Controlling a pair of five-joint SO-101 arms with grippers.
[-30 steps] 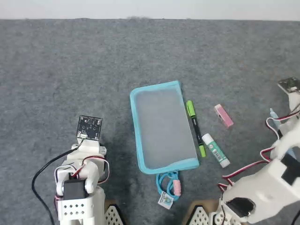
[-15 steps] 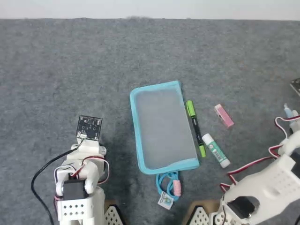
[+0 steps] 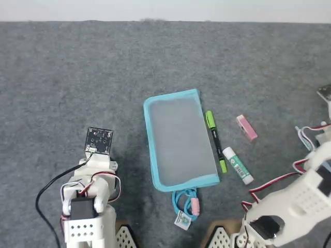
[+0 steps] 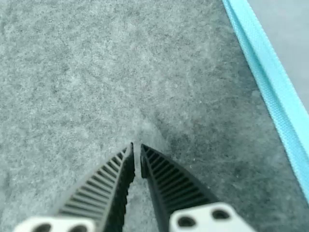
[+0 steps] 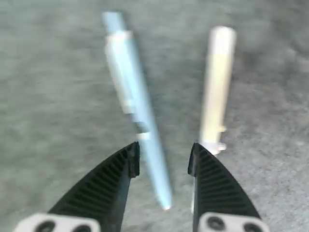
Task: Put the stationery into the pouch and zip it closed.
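Note:
The teal-edged translucent pouch (image 3: 178, 142) lies flat mid-table, its zipper pull and blue lanyard (image 3: 187, 204) at the near end. Beside it lie a green-and-black pen (image 3: 215, 140), a glue stick (image 3: 238, 165) and a pink eraser (image 3: 246, 127). My left gripper (image 4: 136, 147) is shut on nothing, low over the carpet, with the pouch's teal edge (image 4: 270, 92) off to one side. My right gripper (image 5: 163, 157) is open above a light blue pen (image 5: 130, 92), whose tip runs between the fingers. A cream pen (image 5: 215, 87) lies alongside it.
Grey carpet covers the whole table. The left arm (image 3: 88, 199) stands at the near left, well apart from the pouch. The right arm (image 3: 300, 199) fills the near right corner up to the table's right edge.
The right arm's wrist has shifted at the right edge, out and then back slightly. The left arm, pouch and stationery have stayed put.

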